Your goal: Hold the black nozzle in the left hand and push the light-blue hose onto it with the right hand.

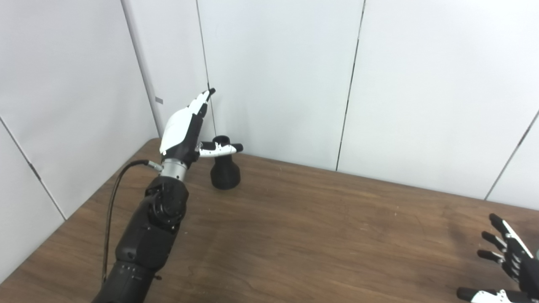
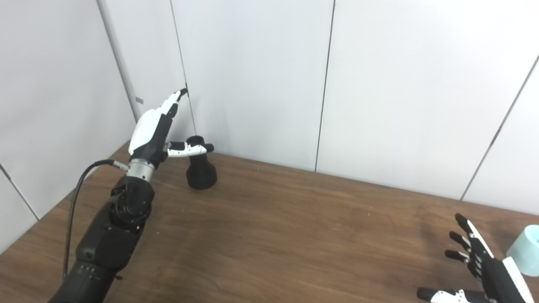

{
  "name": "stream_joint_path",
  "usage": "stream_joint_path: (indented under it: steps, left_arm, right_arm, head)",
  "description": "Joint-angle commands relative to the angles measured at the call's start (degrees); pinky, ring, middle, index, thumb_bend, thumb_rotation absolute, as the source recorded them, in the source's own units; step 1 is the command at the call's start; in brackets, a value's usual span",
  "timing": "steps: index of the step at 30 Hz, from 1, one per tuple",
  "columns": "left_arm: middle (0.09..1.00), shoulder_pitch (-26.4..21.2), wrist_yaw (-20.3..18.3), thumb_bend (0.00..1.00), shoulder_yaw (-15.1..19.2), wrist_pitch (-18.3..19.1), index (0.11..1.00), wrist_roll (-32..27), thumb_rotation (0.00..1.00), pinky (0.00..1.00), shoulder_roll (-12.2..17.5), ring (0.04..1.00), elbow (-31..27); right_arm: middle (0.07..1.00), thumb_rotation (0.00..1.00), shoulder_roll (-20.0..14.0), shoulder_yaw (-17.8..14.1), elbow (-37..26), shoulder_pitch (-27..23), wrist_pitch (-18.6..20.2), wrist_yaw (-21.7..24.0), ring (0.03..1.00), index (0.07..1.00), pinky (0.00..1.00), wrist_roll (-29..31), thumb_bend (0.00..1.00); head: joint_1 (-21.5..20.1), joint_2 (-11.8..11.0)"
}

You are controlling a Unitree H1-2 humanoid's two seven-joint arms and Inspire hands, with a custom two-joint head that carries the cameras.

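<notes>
1. Left hand [image 1: 183,128], upper left of frame: spread wide, holding nothing, thumb reaching across the black nozzle [image 1: 225,170] (upright on the table [image 1: 294,235]).
2. Right hand [image 2: 484,263], lower right corner: splayed, empty.
3. Light-blue hose [image 2: 525,249]: far right edge, just beside that hand.

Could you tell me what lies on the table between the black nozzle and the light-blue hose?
Nothing: in the right eye view, only bare wooden table separates black nozzle and light-blue hose.

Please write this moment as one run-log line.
left hand: open beside black nozzle | right hand: open | light-blue hose: untouched
</notes>
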Motion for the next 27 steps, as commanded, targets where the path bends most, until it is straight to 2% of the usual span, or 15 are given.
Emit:
stream_joint_path:
  steps: [1, 6, 8, 15, 23, 27]
  left_arm:
    - [1.0, -2.77, -1.32, 0.96, -0.13, 3.42, 1.0, -0.34, 0.3, 1.0, 1.34, 1.0, -0.62]
    - [1.0, -2.97, -4.35, 1.0, -1.49, 11.73, 1.0, 0.22, 0.38, 1.0, 1.47, 1.0, -0.14]
    - [1.0, -2.96, -4.61, 1.0, -2.35, 13.57, 1.0, 0.67, 0.41, 1.0, 1.8, 1.0, 1.3]
    - [0.984, -3.22, -5.89, 1.0, -4.46, 16.5, 0.999, 0.04, 0.47, 1.0, 2.56, 1.0, 3.43]
    - [0.978, -2.74, -8.66, 1.0, -5.77, 19.52, 0.986, -1.33, 0.44, 1.0, 2.11, 1.0, 2.35]
    - [0.967, -2.67, -9.23, 1.0, -7.0, 19.82, 0.935, -1.42, 0.43, 1.0, 2.25, 1.0, 2.71]
  right_arm:
    - [1.0, 0.18, -0.6, -0.77, -0.97, -1.76, -2.46, -1.02, 0.934, 0.975, 0.78, 0.05, 0.93]
    - [1.0, 0.19, -0.57, -0.78, -0.91, -1.68, -2.49, -1.1, 0.933, 0.974, 0.78, 0.09, 0.93]
    - [1.0, 0.19, -0.61, -0.79, -0.94, -1.62, -2.39, -1.05, 0.933, 0.973, 0.78, 0.16, 0.93]
    - [1.0, 0.2, -0.94, -0.95, -1.34, -1.64, -1.9, -0.47, 0.918, 0.967, 0.76, 0.92, 0.94]
    - [1.0, 0.2, -1.28, -1.01, -1.47, -1.48, -2.39, 0.35, 0.919, 0.967, 0.76, 2.11, 0.94]
    - [1.0, 0.21, -1.56, -1.14, -1.25, -1.5, -3.1, 0.6, 0.925, 0.965, 0.75, 2.56, 0.95]
  head:
    - [-0.03, 0.02]
    - [-0.27, 0.01]
    - [-0.34, 0.07]
    - [-0.36, 0.28]
    - [-0.69, 0.46]
    - [-0.98, 0.79]
